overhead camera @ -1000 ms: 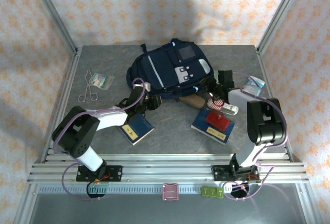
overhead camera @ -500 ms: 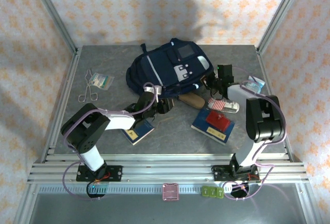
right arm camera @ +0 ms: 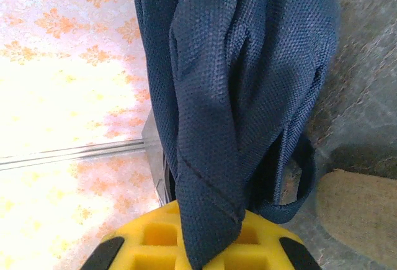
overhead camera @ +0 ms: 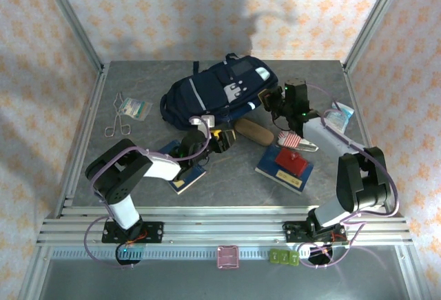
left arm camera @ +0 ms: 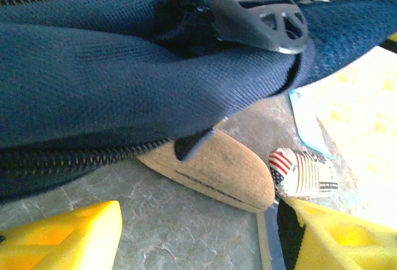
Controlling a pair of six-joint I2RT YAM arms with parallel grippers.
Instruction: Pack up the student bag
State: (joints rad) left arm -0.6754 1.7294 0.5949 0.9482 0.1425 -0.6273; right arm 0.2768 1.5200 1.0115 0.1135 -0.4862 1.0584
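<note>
Top external view: one student bag [overhead camera: 213, 93] is seen at the middle back of the table [overhead camera: 138, 162], front patches upward. A fold of its navy fabric at the right end is pinched between the closed jaws of the right gripper [overhead camera: 269, 102]. What the bag contains cannot be told. The left gripper [overhead camera: 222, 136] is held at the bag's near edge, jaws parted around nothing. One brown glasses case [overhead camera: 253, 133] is found just beside the bag, with one flag-striped pouch [overhead camera: 298, 141] to its right. Two blue books [overhead camera: 187, 174] are counted; the right book [overhead camera: 274, 170] bears a red item [overhead camera: 291, 160].
</note>
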